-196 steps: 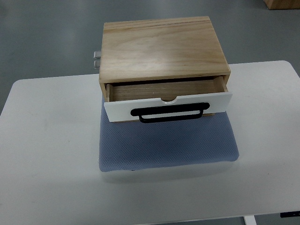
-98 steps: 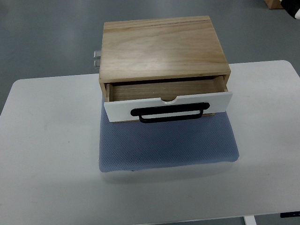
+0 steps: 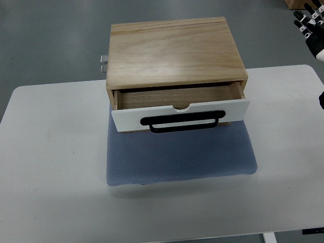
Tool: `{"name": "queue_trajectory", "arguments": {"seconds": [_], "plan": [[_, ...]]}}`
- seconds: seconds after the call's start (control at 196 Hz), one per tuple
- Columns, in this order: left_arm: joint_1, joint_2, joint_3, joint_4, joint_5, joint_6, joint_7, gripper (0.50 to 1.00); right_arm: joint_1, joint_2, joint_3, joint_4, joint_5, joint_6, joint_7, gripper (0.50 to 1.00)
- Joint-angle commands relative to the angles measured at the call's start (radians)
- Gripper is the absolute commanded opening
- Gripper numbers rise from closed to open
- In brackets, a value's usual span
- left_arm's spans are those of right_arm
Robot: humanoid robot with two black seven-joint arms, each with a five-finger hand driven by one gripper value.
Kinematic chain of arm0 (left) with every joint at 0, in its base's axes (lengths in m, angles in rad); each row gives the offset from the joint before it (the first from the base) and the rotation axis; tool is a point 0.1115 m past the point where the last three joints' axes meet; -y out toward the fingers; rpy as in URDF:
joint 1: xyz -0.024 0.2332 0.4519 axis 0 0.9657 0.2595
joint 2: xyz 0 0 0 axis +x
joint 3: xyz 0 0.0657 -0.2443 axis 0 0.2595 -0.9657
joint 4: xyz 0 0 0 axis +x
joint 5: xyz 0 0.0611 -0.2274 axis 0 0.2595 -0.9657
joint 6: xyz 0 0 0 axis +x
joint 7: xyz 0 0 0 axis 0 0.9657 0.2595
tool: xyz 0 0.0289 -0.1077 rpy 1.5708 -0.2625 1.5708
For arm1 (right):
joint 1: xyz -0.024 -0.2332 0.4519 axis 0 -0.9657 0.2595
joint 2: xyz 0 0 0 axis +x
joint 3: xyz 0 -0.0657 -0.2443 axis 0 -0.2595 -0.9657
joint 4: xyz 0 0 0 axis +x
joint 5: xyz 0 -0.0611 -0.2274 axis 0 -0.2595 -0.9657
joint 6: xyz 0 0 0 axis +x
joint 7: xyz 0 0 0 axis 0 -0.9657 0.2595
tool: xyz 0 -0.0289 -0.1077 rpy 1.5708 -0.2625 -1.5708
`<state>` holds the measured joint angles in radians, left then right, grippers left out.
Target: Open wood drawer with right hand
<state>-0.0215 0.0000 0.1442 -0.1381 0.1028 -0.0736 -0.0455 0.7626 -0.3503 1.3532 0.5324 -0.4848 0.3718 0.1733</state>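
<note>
A light wood box (image 3: 174, 50) stands at the back of the white table (image 3: 50, 167). Its drawer is pulled partly out, showing a bare wooden inside (image 3: 177, 96). The drawer has a white front (image 3: 182, 114) with a black bar handle (image 3: 182, 123). My right hand (image 3: 310, 25) shows at the top right edge, well away from the drawer, with black and white fingers spread and holding nothing. The left arm is out of view.
A blue-grey mat (image 3: 179, 157) lies under the box and in front of the drawer. A small metal fitting (image 3: 103, 63) sticks out at the box's back left. Grey floor lies beyond the table. A wooden object (image 3: 294, 4) sits at the top right corner.
My right hand has come into view at the top right edge and moved further in. The box and drawer have not moved.
</note>
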Motion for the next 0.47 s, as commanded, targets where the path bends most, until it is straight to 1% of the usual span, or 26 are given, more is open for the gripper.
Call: {"name": "queue_trajectory", "arguments": {"seconds": [0.0,0.463], "plan": [[0.0,0.0,0.0,0.0,0.0,0.0,-0.001,1.0,-0.026,0.001,-0.068,0.0,0.077,0.038,0.002,0.952],[0.0,0.0,0.0,0.0,0.0,0.0,-0.001,1.0,-0.077,0.039,-0.101,0.0,0.084,0.042,0.002,0.954]]}}
